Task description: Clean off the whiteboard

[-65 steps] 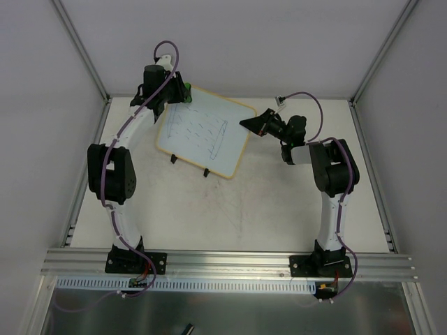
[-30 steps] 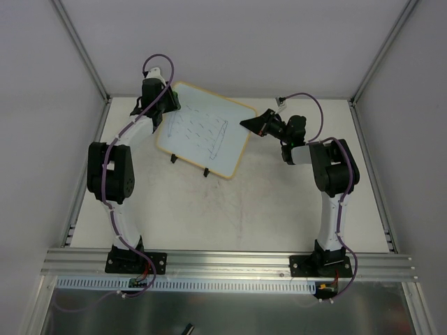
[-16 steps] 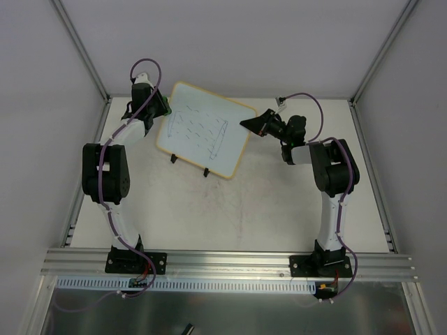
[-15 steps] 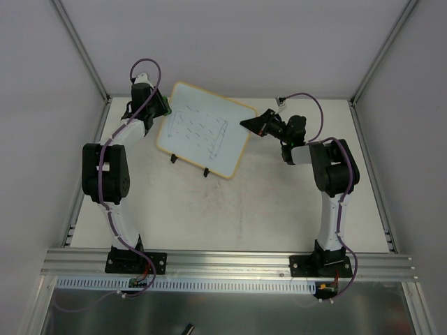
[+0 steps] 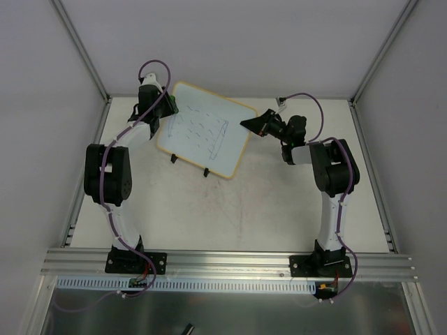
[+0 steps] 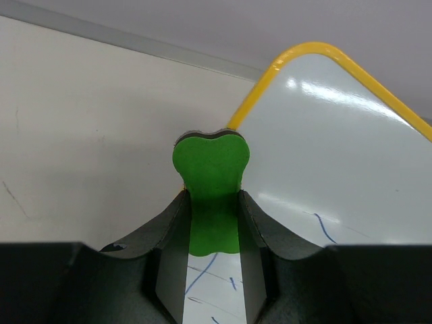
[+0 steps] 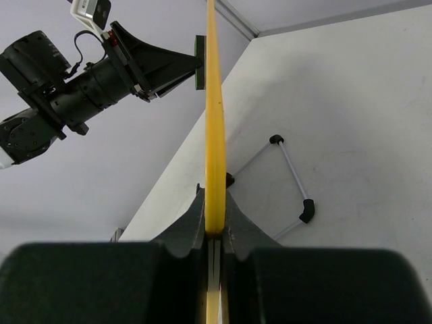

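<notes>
The whiteboard (image 5: 202, 129) stands tilted on two black feet at the back of the table, white with a yellow rim and faint blue pen marks. My left gripper (image 5: 165, 106) is at its far left corner, shut on a green eraser (image 6: 210, 185) whose tip lies at the board's yellow rim (image 6: 253, 101). Blue marks (image 6: 202, 270) show below the eraser. My right gripper (image 5: 250, 123) is shut on the board's right rim, seen edge-on in the right wrist view (image 7: 214, 135). The left gripper also shows there (image 7: 192, 64).
The table (image 5: 237, 202) carries faint smudges. Aluminium frame posts stand at the back corners (image 5: 84, 52). A rail (image 5: 223, 262) runs along the near edge. The board's wire stand with black feet (image 7: 307, 209) rests on the table.
My left gripper with the eraser moved left off the board's top corner, then came back right to the corner's rim. The right arm and board have stayed still.
</notes>
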Action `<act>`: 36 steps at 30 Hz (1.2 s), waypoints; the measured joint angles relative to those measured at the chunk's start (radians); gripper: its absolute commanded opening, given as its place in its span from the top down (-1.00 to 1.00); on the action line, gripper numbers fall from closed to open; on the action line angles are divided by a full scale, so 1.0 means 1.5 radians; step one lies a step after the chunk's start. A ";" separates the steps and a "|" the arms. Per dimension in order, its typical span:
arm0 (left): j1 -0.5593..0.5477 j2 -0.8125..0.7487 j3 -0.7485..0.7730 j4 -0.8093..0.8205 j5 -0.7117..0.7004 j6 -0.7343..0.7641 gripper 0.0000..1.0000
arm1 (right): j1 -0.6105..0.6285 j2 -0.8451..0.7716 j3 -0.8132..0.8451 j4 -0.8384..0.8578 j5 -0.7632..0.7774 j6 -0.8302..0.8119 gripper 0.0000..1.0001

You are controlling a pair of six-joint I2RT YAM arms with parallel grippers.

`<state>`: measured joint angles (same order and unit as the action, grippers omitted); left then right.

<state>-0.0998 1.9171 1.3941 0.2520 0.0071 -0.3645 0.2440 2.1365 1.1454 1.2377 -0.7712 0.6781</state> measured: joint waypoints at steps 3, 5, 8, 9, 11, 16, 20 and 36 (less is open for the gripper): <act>-0.029 -0.001 0.003 0.006 -0.010 0.016 1.00 | 0.000 0.000 -0.001 0.000 0.001 0.001 1.00; -0.049 -0.002 0.008 0.008 -0.012 0.028 1.00 | 0.000 0.000 -0.002 0.000 0.001 0.002 1.00; -0.076 -0.002 0.018 0.010 -0.011 0.042 1.00 | 0.000 0.000 -0.003 0.000 0.001 0.001 1.00; -0.083 -0.002 0.020 0.010 -0.011 0.046 1.00 | 0.000 0.000 -0.003 0.001 0.001 0.001 1.00; -0.096 -0.002 0.025 0.010 -0.010 0.053 1.00 | 0.000 0.000 -0.003 0.001 0.000 0.001 1.00; -0.128 0.001 0.043 0.008 -0.003 0.082 1.00 | 0.000 0.000 -0.003 0.005 -0.001 0.001 1.00; -0.162 0.010 0.065 0.008 0.010 0.118 1.00 | 0.000 0.000 -0.003 0.005 -0.001 0.001 1.00; -0.222 0.027 0.104 -0.004 0.007 0.203 1.00 | 0.000 0.000 -0.004 0.005 0.000 0.000 1.00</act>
<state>-0.4332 1.9579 1.5497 0.2462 0.0170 -0.0597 0.2436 2.1365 1.1400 1.2453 -0.7715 0.6785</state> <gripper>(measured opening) 0.293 0.066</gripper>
